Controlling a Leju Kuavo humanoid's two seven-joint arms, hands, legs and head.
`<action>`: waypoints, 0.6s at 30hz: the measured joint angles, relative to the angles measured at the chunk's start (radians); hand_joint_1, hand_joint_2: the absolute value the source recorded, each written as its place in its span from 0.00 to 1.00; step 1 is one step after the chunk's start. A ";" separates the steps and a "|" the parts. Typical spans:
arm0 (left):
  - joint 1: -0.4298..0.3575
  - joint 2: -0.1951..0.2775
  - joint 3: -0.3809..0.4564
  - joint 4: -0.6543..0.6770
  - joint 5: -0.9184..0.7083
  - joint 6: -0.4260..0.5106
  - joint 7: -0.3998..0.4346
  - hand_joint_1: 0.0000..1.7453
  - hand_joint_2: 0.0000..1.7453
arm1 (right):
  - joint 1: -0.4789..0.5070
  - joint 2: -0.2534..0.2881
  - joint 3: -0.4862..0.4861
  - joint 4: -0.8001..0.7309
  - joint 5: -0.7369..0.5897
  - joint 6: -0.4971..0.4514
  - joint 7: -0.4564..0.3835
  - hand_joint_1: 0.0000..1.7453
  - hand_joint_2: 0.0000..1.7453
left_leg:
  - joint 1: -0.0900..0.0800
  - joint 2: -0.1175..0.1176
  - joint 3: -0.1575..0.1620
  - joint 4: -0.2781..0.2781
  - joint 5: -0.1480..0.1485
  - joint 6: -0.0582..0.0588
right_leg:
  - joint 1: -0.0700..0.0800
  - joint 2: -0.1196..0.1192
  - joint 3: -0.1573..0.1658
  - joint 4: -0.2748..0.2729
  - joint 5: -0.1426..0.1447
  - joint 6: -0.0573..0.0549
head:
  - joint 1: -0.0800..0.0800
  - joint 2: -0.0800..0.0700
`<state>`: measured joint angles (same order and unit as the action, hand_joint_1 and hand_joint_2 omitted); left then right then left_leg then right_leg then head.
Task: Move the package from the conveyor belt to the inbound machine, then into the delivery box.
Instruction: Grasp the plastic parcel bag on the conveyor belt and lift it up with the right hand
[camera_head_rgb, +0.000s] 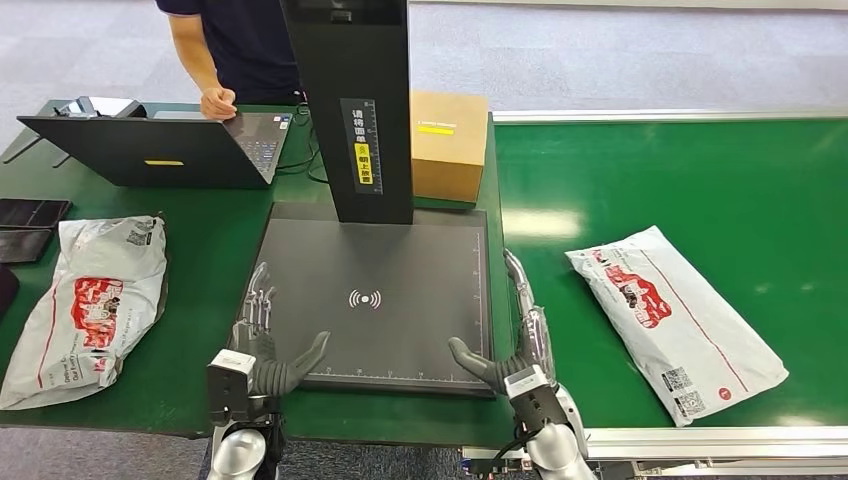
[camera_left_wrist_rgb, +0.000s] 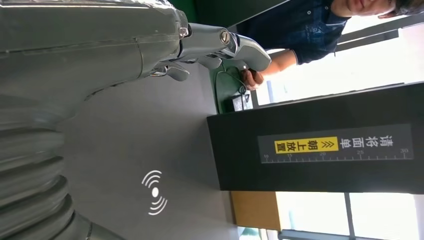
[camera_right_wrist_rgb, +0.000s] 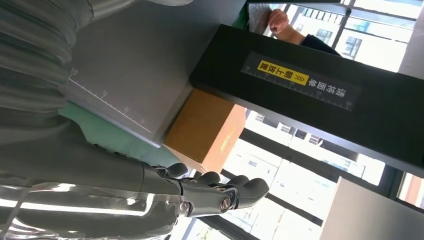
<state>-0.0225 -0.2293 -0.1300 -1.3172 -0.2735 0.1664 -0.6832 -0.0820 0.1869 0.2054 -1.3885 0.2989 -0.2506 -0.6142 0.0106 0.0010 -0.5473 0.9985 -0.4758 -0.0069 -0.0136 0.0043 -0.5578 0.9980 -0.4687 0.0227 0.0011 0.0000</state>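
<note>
Worktop (camera_head_rgb: 215, 240): green, carrying everything on the robot's left side, and it runs flush against the belt.
Conveyor belt (camera_head_rgb: 700, 190): green too, broad and open, with a pale metal rail along its near edge and another along the far edge.
Inbound machine (camera_head_rgb: 380, 290): dark flat scan plate with a black column rising at the back; the plate is bare, both hands poised at its near edge.
Package (camera_head_rgb: 675, 318): white mailer with red print, lying flat and slantwise on the belt, off to the right of the right hand and apart from it.
Second mailer (camera_head_rgb: 85, 305): same kind of bag, lying on the worktop left of the plate; leave it be.
Cardboard box (camera_head_rgb: 448, 145): brown, behind the plate's far right corner; probably the delivery box, though its top is hard to read from here.
Laptop (camera_head_rgb: 160, 150): open at the far left, a person's hand (camera_head_rgb: 217, 101) resting at it.
Right hand (camera_head_rgb: 510, 360): empty, fingers spread and loosely extended, thumb turned in over the plate's corner.
Left hand (camera_head_rgb: 262, 345): empty as well, fingers apart, at the plate's near left edge.
Step in hand: the very start, package not yet picked up.
Next move: right hand swings out over the belt and takes the mailer.
Room: wide open belt around the bag; mind the near rail and the column on the carry back.
</note>
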 joint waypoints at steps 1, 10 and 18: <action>-0.002 -0.001 0.000 0.000 -0.001 -0.002 0.001 0.00 1.00 | 0.003 0.000 -0.003 -0.006 0.003 -0.003 0.002 0.00 1.00 | 0.000 0.000 0.000 0.000 0.000 0.000 | 0.000 0.000 0.000 0.000 0.000 0.000 | 0.000 0.000; -0.027 -0.003 0.001 0.008 -0.003 -0.012 0.002 0.00 1.00 | 0.028 -0.001 -0.054 -0.083 0.074 -0.060 0.050 0.00 1.00 | 0.000 0.000 0.000 0.000 0.000 0.000 | 0.000 0.000 0.000 0.000 0.000 0.000 | 0.000 0.000; -0.054 -0.003 0.001 0.029 0.003 -0.021 -0.003 0.00 1.00 | 0.054 -0.013 -0.140 -0.150 0.169 -0.151 0.133 0.00 1.00 | 0.000 0.000 0.000 0.000 0.000 0.000 | 0.000 0.000 0.000 0.000 0.000 0.000 | 0.000 0.000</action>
<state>-0.0769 -0.2319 -0.1290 -1.2882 -0.2701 0.1454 -0.6865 -0.0278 0.1742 0.0651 -1.5383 0.4683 -0.4014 -0.4816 0.0106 0.0011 -0.5473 0.9987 -0.4758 -0.0068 -0.0137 0.0044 -0.5581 0.9979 -0.4687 0.0227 0.0012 0.0000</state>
